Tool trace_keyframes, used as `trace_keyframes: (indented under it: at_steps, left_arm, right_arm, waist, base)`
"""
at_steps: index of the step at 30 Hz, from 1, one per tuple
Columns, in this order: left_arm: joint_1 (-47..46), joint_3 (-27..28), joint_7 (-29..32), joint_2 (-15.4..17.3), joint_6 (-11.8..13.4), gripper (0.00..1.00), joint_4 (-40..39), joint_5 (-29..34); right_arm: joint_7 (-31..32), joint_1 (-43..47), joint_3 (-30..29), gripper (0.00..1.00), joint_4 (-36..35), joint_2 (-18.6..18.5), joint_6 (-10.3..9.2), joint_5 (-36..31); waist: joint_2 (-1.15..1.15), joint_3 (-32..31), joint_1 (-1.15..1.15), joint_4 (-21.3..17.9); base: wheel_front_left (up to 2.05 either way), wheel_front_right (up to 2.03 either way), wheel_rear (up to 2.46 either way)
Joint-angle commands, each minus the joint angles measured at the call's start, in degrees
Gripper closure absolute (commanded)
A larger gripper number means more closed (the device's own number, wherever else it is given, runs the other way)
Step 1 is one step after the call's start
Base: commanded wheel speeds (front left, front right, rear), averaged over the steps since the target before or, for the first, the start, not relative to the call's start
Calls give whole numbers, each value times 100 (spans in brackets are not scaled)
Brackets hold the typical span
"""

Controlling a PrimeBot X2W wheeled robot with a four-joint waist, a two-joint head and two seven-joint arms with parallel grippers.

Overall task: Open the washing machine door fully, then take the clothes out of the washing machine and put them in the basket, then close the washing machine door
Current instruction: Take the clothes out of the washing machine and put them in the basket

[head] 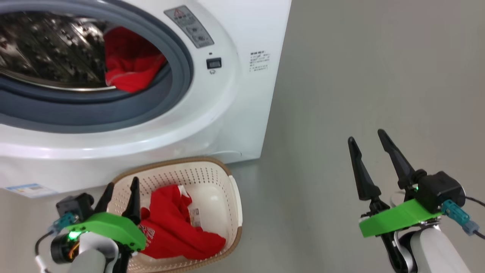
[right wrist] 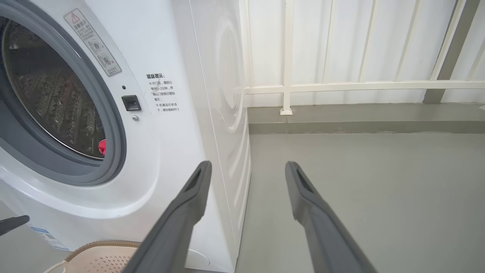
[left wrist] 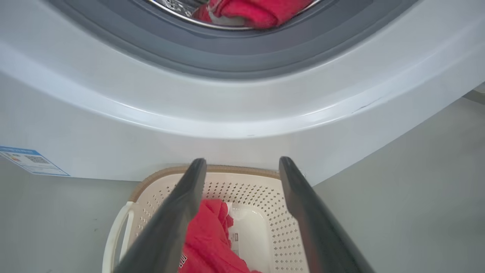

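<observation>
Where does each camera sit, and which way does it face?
Head view: atop the robot, looking down at washing machine and basket; left gripper, right gripper show.
Left wrist view: left wrist, looking into basket; own fingers.
Right wrist view: right wrist, facing floor and railing; own fingers.
Shared: head and left wrist see the basket's clothes.

red clothes (head: 170, 227); cream perforated basket (head: 178, 176); white washing machine (head: 235, 113)

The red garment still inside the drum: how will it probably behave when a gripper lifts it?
The red garment lies crumpled in soft folds, so it is probably floppy and will hang from the pinch. Its lower edge sits by the grey rubber ring, so it may drag there. It looks thin, likely light for its size.
</observation>
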Motion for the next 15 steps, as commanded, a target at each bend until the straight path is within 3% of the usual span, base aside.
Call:
trace_keyframes:
  at_steps: [1,7,15]
  left_arm:
    - [220,263,-69,194,65,0,-357,69]
    - [880,558,-69,178,236,0,-1511,314]
    - [1672,757,-69,166,201,0,-2975,810]
  right_arm:
    - [-37,80,116,0,-172,-12,36,-7]
    - [-37,215,95,0,-209,-3,36,-12]
    - [-37,441,5,0,-287,-5,36,-65]
  waist:
    - [0,-295,0,17]
    - [0,-630,0,-58]
    - [0,-960,0,-94]
  base:
    - [0,0,0]
    - [0,0,0]
    - [0,0,0]
